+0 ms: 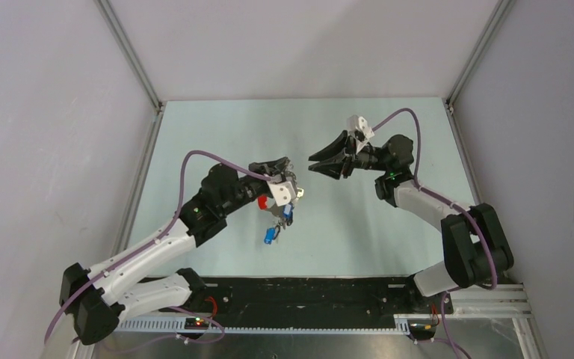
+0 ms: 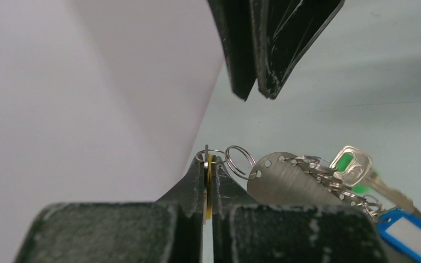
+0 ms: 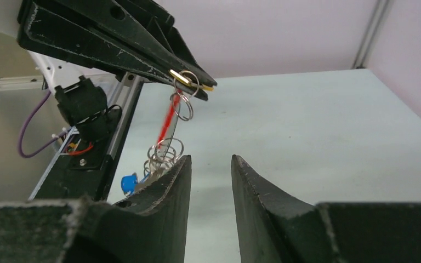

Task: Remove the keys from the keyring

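Nearest my side of the bench (image 1: 359,239), the keys (image 1: 270,235) dangle in a bunch under the left arm. A blue tag (image 2: 411,230) is lowest, with a green-headed key (image 2: 352,163) just beside it. I cannot tell whether the lowest piece touches the bench. Just above them hangs the keyring (image 2: 279,178), a silver plate edged with small holes, and its red crescent (image 3: 167,118) shows in the right wrist view. Small split rings (image 2: 240,160) link it up to the left gripper (image 1: 291,178), which is pinched tight on a thin yellow tab (image 2: 209,183) seen edge-on. I cannot tell whether that tab is a key head. Farther out, the right gripper (image 1: 312,164) faces the left one with its fingers parted, near the bunch but not touching it.
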`<state>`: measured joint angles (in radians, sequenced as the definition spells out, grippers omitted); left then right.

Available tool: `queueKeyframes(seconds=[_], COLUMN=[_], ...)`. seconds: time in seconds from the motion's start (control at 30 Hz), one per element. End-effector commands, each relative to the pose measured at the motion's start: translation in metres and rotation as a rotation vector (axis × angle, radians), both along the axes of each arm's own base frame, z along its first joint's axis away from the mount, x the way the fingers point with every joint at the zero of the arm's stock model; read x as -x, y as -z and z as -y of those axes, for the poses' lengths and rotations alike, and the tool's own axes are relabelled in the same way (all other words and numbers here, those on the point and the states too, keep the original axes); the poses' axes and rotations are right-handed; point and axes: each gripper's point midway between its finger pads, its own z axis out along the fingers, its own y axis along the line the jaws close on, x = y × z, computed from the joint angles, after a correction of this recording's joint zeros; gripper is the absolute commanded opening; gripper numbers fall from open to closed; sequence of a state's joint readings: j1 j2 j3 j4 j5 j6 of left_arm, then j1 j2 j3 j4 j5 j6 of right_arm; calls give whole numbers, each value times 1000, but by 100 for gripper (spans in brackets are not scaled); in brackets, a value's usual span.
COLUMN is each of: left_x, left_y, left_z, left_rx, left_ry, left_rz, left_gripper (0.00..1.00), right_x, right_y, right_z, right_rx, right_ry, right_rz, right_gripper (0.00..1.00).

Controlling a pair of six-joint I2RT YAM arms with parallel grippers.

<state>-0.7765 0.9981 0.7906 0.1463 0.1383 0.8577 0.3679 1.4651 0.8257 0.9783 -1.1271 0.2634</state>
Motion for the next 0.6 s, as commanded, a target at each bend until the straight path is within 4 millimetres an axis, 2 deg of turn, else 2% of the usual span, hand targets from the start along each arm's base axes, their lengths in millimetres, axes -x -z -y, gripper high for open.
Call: queueKeyframes(seconds=[0.0,0.23,0.57], left_x=[16,19,20], left_y=[-18,-11,-7], left_z=[9,12,14], left_rx=[13,-30,-60], left_ry=[107,139,157], left_rz=[54,76,103], left_gripper=[0,0,0], right_x=[18,32,35], right_y=[-23,-23,-16], right_z=[-8,-17,-28], right_rx=[-39,-40,-43], right_ry=[-94,-150,-170], right_rz=[104,110,102], right_gripper=[38,38,34])
